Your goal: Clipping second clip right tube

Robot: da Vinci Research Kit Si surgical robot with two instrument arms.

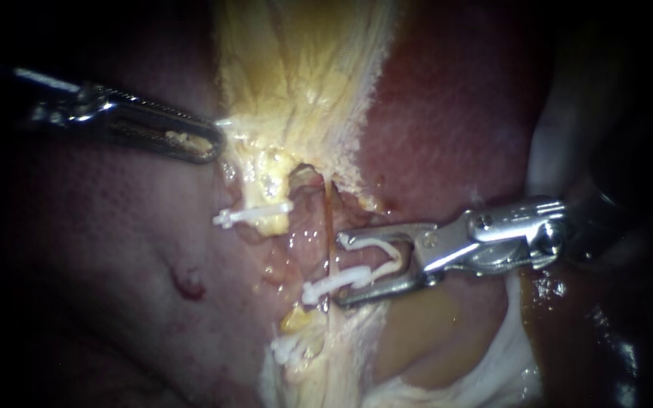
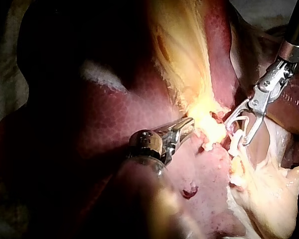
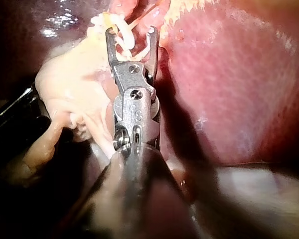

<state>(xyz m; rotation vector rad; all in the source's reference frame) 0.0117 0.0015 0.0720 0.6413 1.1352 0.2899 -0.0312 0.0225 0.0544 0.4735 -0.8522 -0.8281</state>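
My right instrument (image 1: pixel 341 266) comes in from the right. Its jaws stand wide apart, with an open white clip (image 1: pixel 378 253) held between them. The jaws and clip straddle a thin reddish tube, the right tube (image 1: pixel 329 219), which runs down between them. A shut white clip (image 1: pixel 255 217) sits on the left tube. My left instrument (image 1: pixel 209 143) lies at the upper left, its jaws together on the edge of the yellow fatty tissue (image 1: pixel 296 75). In the right wrist view the clip (image 3: pixel 125 42) shows between the jaws (image 3: pixel 132 37).
Pink liver (image 1: pixel 115 249) fills the left, with a small bleeding spot (image 1: pixel 188 285). Another white clip (image 1: pixel 285 349) lies lower in the yellow tissue. A brownish sac (image 1: pixel 425 332) sits under my right instrument. Red liver (image 1: pixel 447 113) lies above its shaft.
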